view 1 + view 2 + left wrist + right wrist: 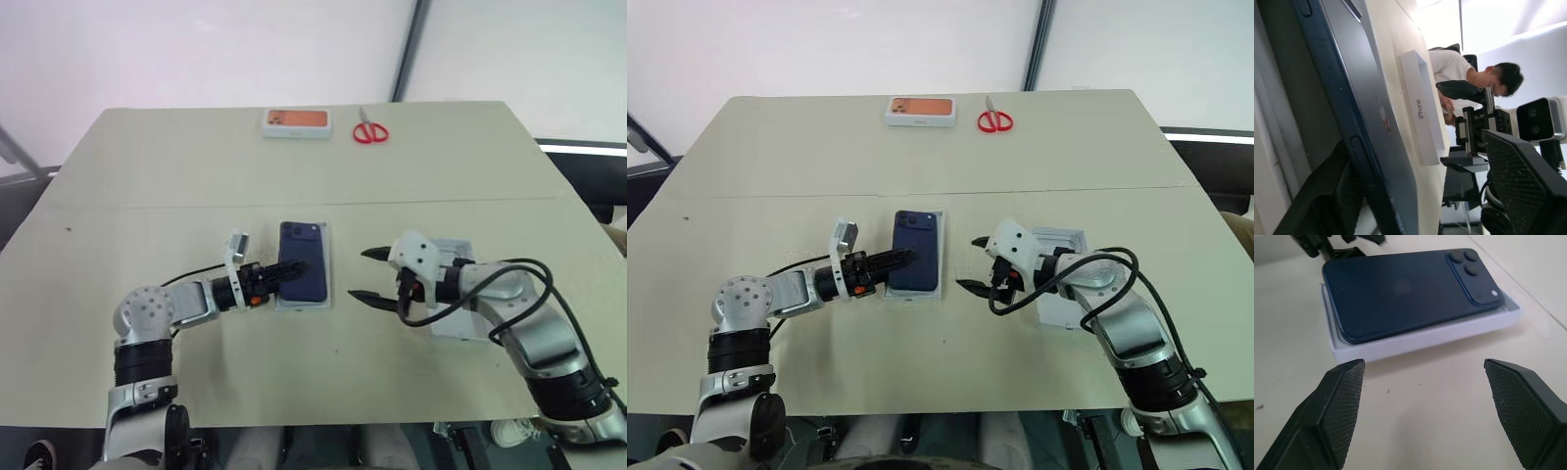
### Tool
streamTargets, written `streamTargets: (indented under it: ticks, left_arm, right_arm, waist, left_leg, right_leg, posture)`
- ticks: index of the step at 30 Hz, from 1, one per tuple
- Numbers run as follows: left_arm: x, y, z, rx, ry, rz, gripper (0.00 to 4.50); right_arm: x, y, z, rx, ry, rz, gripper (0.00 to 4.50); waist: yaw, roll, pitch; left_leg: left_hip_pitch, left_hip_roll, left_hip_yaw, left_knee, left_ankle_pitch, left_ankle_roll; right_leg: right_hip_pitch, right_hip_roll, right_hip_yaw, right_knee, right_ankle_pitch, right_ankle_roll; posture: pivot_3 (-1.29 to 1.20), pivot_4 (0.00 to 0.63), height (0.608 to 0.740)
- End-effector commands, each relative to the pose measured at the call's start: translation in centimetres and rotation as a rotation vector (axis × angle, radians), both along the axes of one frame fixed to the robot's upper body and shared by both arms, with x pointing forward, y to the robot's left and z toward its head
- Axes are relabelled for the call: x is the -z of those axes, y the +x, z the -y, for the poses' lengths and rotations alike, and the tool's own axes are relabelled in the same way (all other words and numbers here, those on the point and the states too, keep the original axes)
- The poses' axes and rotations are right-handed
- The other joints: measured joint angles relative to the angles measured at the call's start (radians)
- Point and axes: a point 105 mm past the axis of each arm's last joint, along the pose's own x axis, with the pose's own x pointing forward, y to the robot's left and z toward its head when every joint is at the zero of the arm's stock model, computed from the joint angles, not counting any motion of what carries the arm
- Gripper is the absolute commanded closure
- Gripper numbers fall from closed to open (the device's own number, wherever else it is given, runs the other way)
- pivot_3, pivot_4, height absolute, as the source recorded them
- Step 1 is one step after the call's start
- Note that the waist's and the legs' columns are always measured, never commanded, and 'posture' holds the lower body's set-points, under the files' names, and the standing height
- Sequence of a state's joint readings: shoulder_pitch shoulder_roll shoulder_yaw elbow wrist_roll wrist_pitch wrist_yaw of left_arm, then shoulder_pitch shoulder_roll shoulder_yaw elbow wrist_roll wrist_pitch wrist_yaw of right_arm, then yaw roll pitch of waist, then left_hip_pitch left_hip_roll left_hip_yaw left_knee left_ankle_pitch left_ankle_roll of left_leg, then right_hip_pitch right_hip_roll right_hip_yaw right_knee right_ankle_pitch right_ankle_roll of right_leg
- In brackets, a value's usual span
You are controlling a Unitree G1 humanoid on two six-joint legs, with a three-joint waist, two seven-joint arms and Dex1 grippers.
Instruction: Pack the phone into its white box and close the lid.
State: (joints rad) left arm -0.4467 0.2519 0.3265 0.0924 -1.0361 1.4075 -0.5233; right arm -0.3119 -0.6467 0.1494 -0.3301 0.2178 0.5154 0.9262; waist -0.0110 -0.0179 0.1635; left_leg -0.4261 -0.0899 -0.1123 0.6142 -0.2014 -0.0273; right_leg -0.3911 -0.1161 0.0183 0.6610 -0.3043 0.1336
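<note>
Navy-blue and glossy, the phone already lies back-up in the white box, its camera cluster at the far end, though the right wrist view shows it resting a little proud of the tray's rim and slightly askew, so it may not be fully seated.

Going left to right: the left gripper lies nearly level along the surface with its tips reaching in past the phone's left edge. The left wrist view shows one dark finger under the phone's side and the other standing off from it, so the jaws look parted; whether the lower one touches the phone cannot be told for sure.

Just right of the box, the right gripper points back toward it with its jaws wide apart and nothing between them; the right wrist view looks across bare surface at the box's long side. Behind that gripper, partly hidden by the arm, sits the lid, pale inside facing up.

Well beyond both grippers, at the far edge, lie an orange-topped box and red scissors.

By this judgement the packing is roughly half done: settling the phone flat, then fetching, turning and fitting the lid remain.
</note>
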Motion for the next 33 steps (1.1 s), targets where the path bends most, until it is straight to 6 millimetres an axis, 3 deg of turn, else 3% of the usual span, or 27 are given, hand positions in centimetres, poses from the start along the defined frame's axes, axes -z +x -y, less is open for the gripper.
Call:
streamTargets:
  ticks: [1,7,25,33]
  left_arm:
    - [-0.5,-0.3,-0.2,0.026,0.052,0.032,0.69]
    - [-0.4,-0.7,-0.9,0.045,0.135,0.069,0.69]
    - [-2.8,0.7,-3.2,-0.003,0.199,0.174,0.69]
    - [-2.9,0.4,-3.2,0.011,0.228,0.190,0.69]
  right_arm:
    - [-1.1,0.4,-0.4,-0.012,0.004,0.060,0.40]
    - [-1.2,0.7,-0.7,-0.024,0.004,0.064,0.40]
    - [-0.8,0.8,-1.1,-0.041,-0.006,0.067,0.40]
    - [-0.8,0.9,-1.5,-0.053,-0.007,0.069,0.40]
  waist:
    - [-0.001,0.000,0.000]
    - [-0.002,0.000,0.000]
    - [0.000,0.000,0.000]
    - [-0.001,0.000,0.000]
  left_leg:
    - [0.000,0.000,0.000,0.000,0.000,0.000]
    - [0.000,0.000,0.000,-0.001,0.000,0.000]
    - [0.000,0.000,0.000,0.000,0.000,0.000]
    - [0.000,0.000,0.000,0.000,0.000,0.000]
  right_leg:
    - [0.000,0.000,0.000,0.000,0.000,0.000]
    - [-0.001,0.000,0.000,0.000,0.000,0.000]
    - [-0.001,0.000,0.000,0.000,0.000,0.000]
    - [-0.001,0.000,0.000,0.000,0.000,0.000]
  posture:
    - [0.00,0.150,0.740]
    - [0.00,0.150,0.740]
    - [0.00,0.150,0.740]
    - [0.00,0.150,0.740]
